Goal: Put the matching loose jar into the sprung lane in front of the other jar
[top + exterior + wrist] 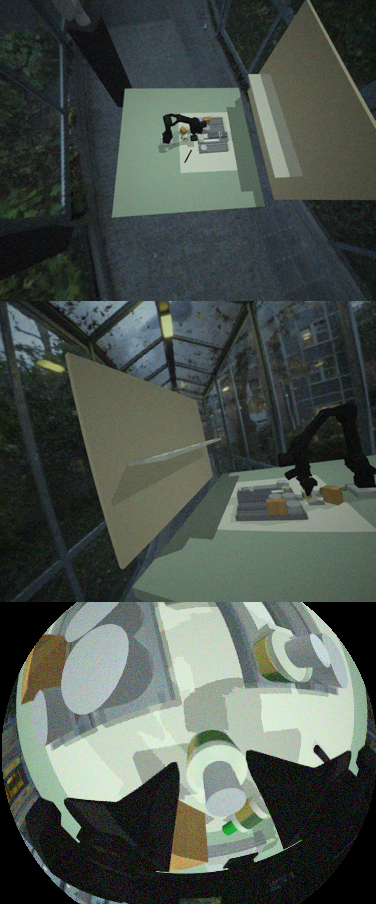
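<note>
The loose jar [304, 493] [200, 764], with a gold-green body, white shoulder and grey cap, stands upright on the white sheet in front of the lanes. My gripper [193, 138] [308, 495] [213, 762] is low around it and partly open. In the wrist view a narrow gap shows at the left finger, and the right fingertip looks close to the jar. The top view hides this jar behind the gripper. A matching jar [201, 140] [286, 489] [269, 658] stands at the front of the sprung lane [216, 143], with a long white bar behind it.
A jar with a green cap [184, 138] [250, 814] lies on its side beside an orange box [183, 130] [332, 494] [190, 837]. Grey cylinders [293, 507] [95, 669] and another orange box [206, 119] [276, 506] [45, 664] occupy neighbouring lanes. A black stick [188, 156] lies nearby.
</note>
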Tool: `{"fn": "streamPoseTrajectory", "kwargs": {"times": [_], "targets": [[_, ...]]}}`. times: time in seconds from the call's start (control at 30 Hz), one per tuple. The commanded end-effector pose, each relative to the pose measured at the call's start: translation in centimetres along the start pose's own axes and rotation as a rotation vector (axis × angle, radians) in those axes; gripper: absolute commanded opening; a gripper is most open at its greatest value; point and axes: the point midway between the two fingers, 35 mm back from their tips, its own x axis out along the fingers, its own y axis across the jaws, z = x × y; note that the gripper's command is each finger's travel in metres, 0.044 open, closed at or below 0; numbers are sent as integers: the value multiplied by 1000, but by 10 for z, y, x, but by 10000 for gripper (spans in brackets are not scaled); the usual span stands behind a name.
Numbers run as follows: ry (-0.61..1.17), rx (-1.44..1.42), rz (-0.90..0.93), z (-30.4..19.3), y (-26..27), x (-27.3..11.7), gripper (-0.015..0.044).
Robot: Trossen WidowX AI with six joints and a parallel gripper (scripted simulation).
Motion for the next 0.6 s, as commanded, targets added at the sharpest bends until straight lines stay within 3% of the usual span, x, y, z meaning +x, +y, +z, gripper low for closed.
{"fn": "streamPoseTrajectory", "kwargs": {"times": [0.0,0.2,0.37,0.57], "targets": [[1,-4,-5,-1,-1,1,171],[1,-4,-5,-1,-1,1,131],[0,-4,-5,2,-1,-12,0],[0,-4,-5,4,-2,-45,0]]}}
